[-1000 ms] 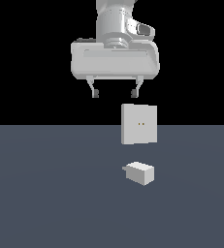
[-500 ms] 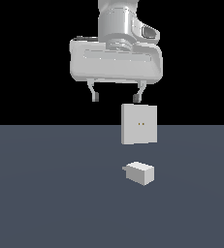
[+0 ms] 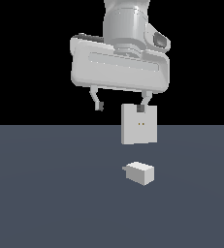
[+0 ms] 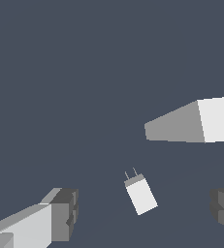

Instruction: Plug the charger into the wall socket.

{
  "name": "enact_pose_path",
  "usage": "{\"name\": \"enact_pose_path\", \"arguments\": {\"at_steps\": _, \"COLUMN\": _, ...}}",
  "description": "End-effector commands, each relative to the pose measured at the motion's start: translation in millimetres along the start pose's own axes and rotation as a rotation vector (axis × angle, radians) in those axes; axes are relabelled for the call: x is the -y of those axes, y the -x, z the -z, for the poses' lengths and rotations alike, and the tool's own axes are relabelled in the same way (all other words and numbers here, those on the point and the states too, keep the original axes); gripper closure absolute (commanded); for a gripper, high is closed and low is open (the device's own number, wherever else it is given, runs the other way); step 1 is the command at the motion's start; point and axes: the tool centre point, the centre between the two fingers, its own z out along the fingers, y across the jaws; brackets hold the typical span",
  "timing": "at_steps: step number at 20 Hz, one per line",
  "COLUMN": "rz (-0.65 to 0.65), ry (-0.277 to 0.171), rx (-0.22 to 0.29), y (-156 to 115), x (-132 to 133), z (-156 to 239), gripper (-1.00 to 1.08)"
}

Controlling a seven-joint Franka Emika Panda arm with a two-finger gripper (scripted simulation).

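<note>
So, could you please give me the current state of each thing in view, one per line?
gripper: open, holding nothing, up above the floor.
charger: lying loose on the floor, unplugged, ungrasped, prongs toward the exterior view's left.
wall socket: upright, both holes vacant, apart from the charger.

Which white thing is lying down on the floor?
The charger, the small white block with short prongs. It lies on the grey floor. The socket is the bigger flat square plate with two tiny holes, and it stands upright.
</note>
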Motion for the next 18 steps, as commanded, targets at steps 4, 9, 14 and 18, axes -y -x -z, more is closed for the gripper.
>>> {"name": "enact_pose_path", "arguments": {"at_steps": 4, "rz": 0.088, "ry": -0.012, "rx": -0.036, "y": 12.6, "x": -3.0, "z": -12.5, "gripper": -0.92}}
{"name": "enact_pose_path", "arguments": {"at_steps": 9, "rz": 0.16, "ry": -0.023, "rx": -0.066, "y": 22.2, "x": -6.1, "z": -23.4, "gripper": -0.92}}
{"name": "enact_pose_path", "arguments": {"at_steps": 14, "rz": 0.228, "ry": -0.034, "rx": -0.094, "y": 30.5, "x": -9.5, "z": -34.0, "gripper": -0.92}}
{"name": "enact_pose_path", "arguments": {"at_steps": 18, "rz": 0.282, "ry": -0.043, "rx": -0.116, "y": 36.5, "x": -12.4, "z": -42.6, "gripper": -0.92}}
